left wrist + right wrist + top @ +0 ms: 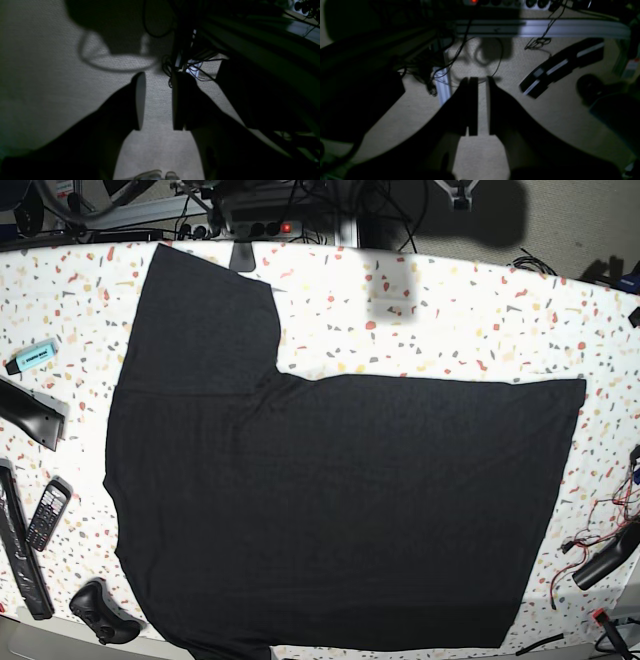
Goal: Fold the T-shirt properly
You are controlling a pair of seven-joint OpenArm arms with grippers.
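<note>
The T-shirt (340,510) lies flat on the speckled desk (450,320), one sleeve toward 11 o'clock. Both arms point down at carpet off the desk: the left tool (156,101) gapes empty, the right tool (482,106) is narrowly parted, holding nothing.

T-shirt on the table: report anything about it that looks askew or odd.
The T-shirt lies flat, plain black side up. One sleeve sticks out toward the table's far edge; the matching sleeve shows only partly at the near edge, running out of the picture.

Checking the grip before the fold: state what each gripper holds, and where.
Nothing held. Left gripper and right gripper both show bare gaps; the large black cloth T-shirt lies flat.
</note>
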